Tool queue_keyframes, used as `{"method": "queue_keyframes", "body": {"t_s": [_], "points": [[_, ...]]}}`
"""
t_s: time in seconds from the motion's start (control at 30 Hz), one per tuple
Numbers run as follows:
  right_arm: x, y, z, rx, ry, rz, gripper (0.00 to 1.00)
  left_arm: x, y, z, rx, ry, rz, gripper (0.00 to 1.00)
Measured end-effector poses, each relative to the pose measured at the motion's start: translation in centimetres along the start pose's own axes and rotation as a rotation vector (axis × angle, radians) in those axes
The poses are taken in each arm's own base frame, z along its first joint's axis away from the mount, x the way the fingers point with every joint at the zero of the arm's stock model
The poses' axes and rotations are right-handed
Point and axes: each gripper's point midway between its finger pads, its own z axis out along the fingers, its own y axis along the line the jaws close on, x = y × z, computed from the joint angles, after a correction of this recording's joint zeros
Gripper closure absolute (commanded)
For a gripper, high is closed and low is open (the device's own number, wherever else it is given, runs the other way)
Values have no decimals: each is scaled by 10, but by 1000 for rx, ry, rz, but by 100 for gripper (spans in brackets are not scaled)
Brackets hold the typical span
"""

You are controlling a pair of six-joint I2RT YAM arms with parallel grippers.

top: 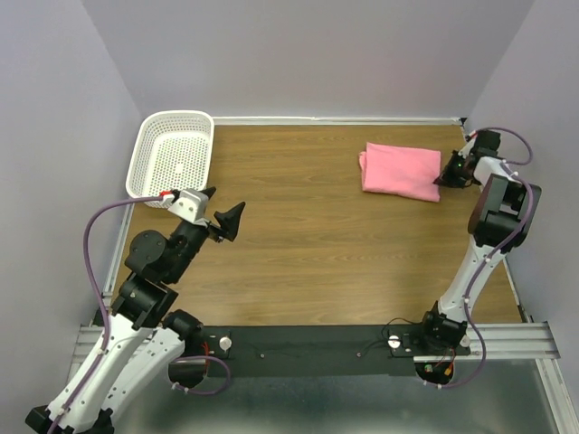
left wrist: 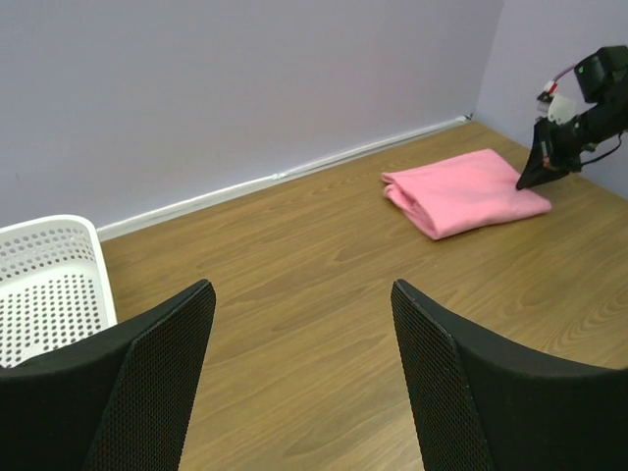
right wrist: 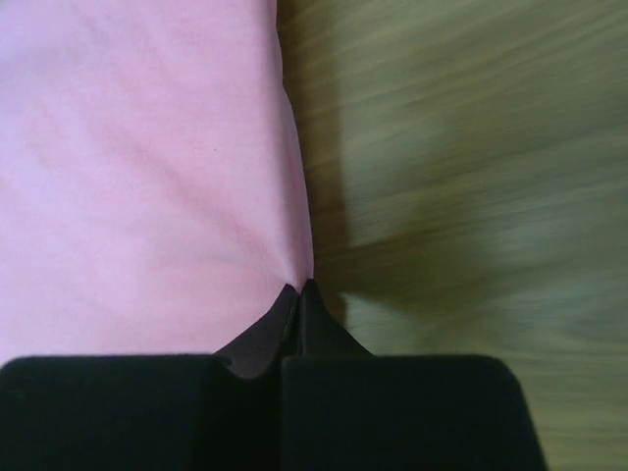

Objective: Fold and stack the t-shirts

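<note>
Far right on the wooden table point(top: 308, 244): the t-shirt point(top: 401, 171), already folded into a flat rectangle, well apart from the white basket point(top: 145, 154) in the far left corner. Right gripper point(top: 443, 179) at the right edge of the cloth, jaws pressed together, a thin bit of the pink edge pinched between the tips and small creases running toward them. Left gripper point(top: 222, 215) raised on the left side, close to the near end of the basket, jaws wide apart, nothing between them.

Seems to be either the last fold or the start of moving the packet to its stacking place; hard to say which. No second shirt visible to stack on.

Next, probably: lift slowly and pull only a little, because soft thin fabric held at one edge will likely open out and lose the fold. Better perhaps to bring the left gripper across for a second hold before any carrying.
</note>
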Motion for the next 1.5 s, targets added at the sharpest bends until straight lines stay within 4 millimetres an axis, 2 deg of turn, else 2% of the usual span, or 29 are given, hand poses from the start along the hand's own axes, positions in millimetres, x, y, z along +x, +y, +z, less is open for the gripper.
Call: {"method": "queue_keyframes", "body": {"t_s": [0.07,0.13,0.17,0.2,0.27,0.33,0.37,0.43,0.47,0.5,0.57,0.63,0.73,0.77,0.8,0.83,0.9,0.97,1.1,1.17,1.27,1.4,1.5], "points": [[-16,-30,-9,94,-18,-81,94,9,-1,1,4,18,-4,20],[-30,-49,-15,167,-34,-167,74,15,-2,2,9,32,-7,20],[-37,-57,-19,203,-38,-221,58,18,-3,2,12,38,-8,20],[-41,-62,-22,226,-40,-259,51,20,-3,2,16,43,-8,20],[-47,-71,-27,270,-35,-347,41,24,-4,4,22,54,-8,20],[-50,-77,-31,305,-25,-416,39,25,-5,5,24,58,-8,20],[-50,-79,-33,320,-13,-448,33,25,-5,5,25,59,-8,20],[-51,-81,-40,336,-1,-508,29,24,-5,6,25,54,-7,20],[-53,-79,-44,336,-2,-537,22,23,-5,6,25,49,-7,20],[-56,-75,-50,334,-7,-567,20,22,-5,6,25,45,-6,20],[-56,-63,-66,319,-14,-650,19,20,-5,6,26,37,-4,19],[-52,-42,-81,283,-23,-734,18,18,-5,5,26,26,-3,19],[-39,12,-102,165,-62,-893,15,21,-5,2,25,16,-5,16],[-29,39,-109,93,-85,-966,11,23,-5,1,25,16,-6,14],[-23,55,-113,44,-98,-1002,3,23,-4,0,18,15,-8,12],[-11,79,-117,-40,-122,-1046,0,24,-2,0,11,15,-13,12],[8,108,-128,-156,-154,-1071,0,22,1,-2,-15,8,-26,10],[16,120,-141,-210,-212,-1029,0,22,6,-2,-44,5,-43,8],[18,120,-164,-173,-325,-877,0,33,27,4,-143,46,-78,4],[7,120,-187,-118,-421,-810,0,44,44,7,-208,82,-89,4],[-3,113,-202,-38,-506,-665,0,58,73,8,-313,125,-104,4],[2,93,-202,27,-537,-498,0,70,91,5,-382,168,-97,4],[21,76,-194,71,-511,-396,0,67,92,2,-387,160,-89,4]]}}
